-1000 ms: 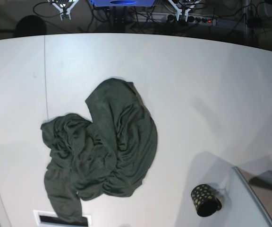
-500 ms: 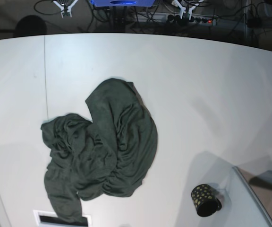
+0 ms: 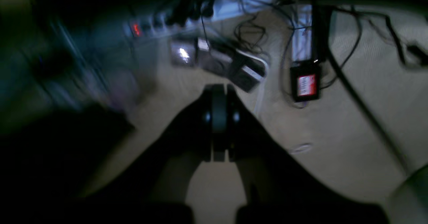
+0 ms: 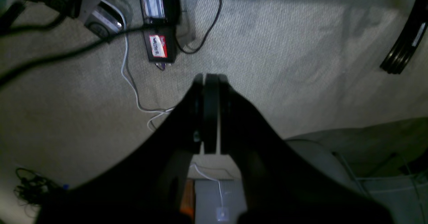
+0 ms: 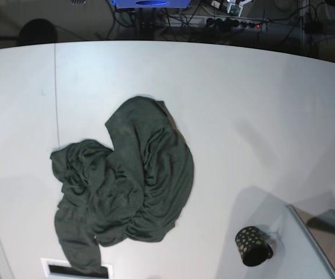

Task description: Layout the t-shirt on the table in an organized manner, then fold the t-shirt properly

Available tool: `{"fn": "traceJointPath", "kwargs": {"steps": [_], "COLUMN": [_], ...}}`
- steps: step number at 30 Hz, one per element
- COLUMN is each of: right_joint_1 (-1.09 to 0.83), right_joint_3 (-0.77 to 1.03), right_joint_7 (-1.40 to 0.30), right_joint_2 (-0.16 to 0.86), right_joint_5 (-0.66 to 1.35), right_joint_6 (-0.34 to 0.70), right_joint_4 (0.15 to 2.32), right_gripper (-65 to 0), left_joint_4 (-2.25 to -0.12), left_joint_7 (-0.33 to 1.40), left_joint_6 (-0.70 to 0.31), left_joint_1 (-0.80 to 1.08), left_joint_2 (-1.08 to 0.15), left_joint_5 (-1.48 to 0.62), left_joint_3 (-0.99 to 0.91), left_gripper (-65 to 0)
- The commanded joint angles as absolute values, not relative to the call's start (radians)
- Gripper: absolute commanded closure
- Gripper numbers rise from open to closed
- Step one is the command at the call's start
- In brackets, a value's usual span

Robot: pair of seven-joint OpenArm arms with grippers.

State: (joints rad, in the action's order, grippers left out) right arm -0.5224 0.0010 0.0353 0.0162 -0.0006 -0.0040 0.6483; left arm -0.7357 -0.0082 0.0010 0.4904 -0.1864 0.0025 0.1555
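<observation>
One of my arms has all but dropped out of the base view's top edge since a second ago, where the other's white tip still shows beyond the far rim; nothing on the bench (image 5: pixel 260 99) has shifted. My left fingers (image 3: pixel 219 117) are clenched on nothing, hanging over carpet, cables and a power strip (image 3: pixel 187 16), in a blurred picture. My right fingers (image 4: pixel 209 112) are pressed together and empty too, over carpet and a small black box with a red label (image 4: pixel 157 46). The t-shirt (image 5: pixel 127 186) lies crumpled left of the bench's middle, just right of the thin seam line (image 5: pixel 56 93). I judge its long axis to run from the smoother rounded lobe at the far end toward the near-left, where a strip of cloth reaches a white slot (image 5: pixel 77 268) at the near edge; I cannot tell collar from hem or find the sleeves. That is the main risk: grabbing a bunched fold instead of a true edge would drag the heap rather than open it. The spotted black cup (image 5: pixel 252 246) sits well apart on my left side; a wide sweep while spreading could tip it.
</observation>
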Motion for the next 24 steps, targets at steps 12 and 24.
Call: {"fn": "traceJointPath", "kwargs": {"steps": [12, 24], "right_joint_1": [-0.808, -0.885], "right_joint_3": [0.120, 0.183], "right_joint_7": [-0.033, -0.033], "right_joint_2": [0.016, 0.022], "right_joint_5": [-0.002, -0.004], "right_joint_6": [-0.012, -0.012], "right_joint_4": [1.208, 1.607], "right_gripper": [-0.2, -0.2], "left_joint_4": [-1.190, -1.511], "left_joint_7": [-0.074, -0.358], "left_joint_6": [0.010, 0.012], "left_joint_1": [0.788, 0.937], "left_joint_2": [-0.323, -0.332], "left_joint_5": [-0.007, -0.007], "left_joint_3": [0.283, 0.079], "left_gripper": [0.0, 0.0]}}
